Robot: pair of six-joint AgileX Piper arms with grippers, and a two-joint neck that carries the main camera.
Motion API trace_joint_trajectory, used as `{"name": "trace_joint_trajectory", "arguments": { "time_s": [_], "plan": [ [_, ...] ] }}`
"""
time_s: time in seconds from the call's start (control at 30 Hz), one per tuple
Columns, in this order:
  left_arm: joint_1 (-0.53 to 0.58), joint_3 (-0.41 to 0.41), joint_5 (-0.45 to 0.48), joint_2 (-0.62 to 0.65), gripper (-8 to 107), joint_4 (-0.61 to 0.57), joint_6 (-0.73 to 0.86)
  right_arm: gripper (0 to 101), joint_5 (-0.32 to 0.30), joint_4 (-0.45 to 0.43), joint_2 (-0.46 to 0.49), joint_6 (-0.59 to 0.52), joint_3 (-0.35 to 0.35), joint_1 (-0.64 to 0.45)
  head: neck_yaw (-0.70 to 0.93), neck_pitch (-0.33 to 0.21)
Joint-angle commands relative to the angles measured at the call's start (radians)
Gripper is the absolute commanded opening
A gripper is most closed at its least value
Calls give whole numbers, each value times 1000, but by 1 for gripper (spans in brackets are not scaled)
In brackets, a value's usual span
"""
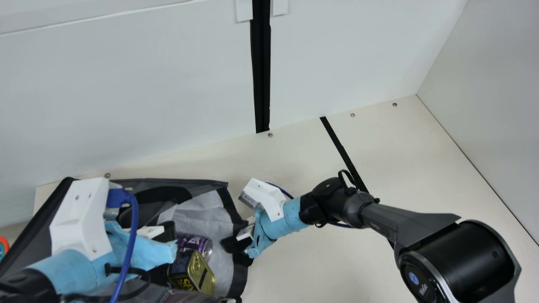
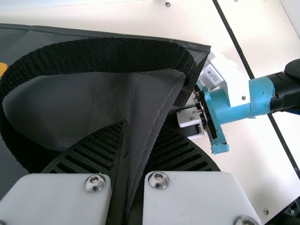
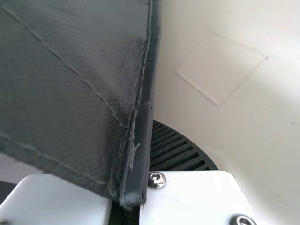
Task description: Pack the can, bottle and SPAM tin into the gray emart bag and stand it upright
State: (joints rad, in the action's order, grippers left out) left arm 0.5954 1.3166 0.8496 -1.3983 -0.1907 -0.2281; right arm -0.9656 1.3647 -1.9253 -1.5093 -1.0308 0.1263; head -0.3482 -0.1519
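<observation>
Nearest, at the main view's bottom edge, a clear, reddish-tinged piece (image 1: 187,297) lies beside the tin; it may be the bottle, but too little of it shows to tell. The left hand (image 2: 139,140) is closed on a fold of the soft gray bag with dark edging (image 1: 206,183), just beside a wide black webbing handle (image 2: 122,54), with only the cloth between its ribbed fingers.

Past that hand, inside the bag, the gold-and-dark rectangular SPAM tin (image 1: 189,273) lies on its side on the pale lining (image 1: 219,256), its pull-ring end showing. Just beyond it and close against it is the purple drinks can with a silver end (image 1: 196,245), also lying down.

At the bag's right side, the right hand (image 1: 236,250) is nearly shut, pinching the dark bound edge. Farther off, the cream surface (image 1: 294,168) runs back to the white wall (image 1: 147,97).

The packing looks mostly done: can and tin are in, while the bottle's place needs confirming. What seems left is the standing-up: with both hands on the cloth, a level lift and a settling of the base would suit, though uneven pulling could tip the load.
</observation>
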Motion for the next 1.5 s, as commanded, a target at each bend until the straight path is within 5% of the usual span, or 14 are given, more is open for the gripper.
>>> {"name": "trace_joint_trajectory", "arguments": {
  "time_s": [0.0,0.73,1.47],
  "plan": [
    [0,0,0,0,-8,0,0,0,-19,31,6,5,3,-7,-1,-23],
    [-2,-30,-33,17,-8,-38,19,0,-254,178,188,116,70,-142,-1,-23],
    [31,12,-178,-30,-8,-118,56,0,-254,302,423,317,42,-113,-1,-23]
  ]
}}
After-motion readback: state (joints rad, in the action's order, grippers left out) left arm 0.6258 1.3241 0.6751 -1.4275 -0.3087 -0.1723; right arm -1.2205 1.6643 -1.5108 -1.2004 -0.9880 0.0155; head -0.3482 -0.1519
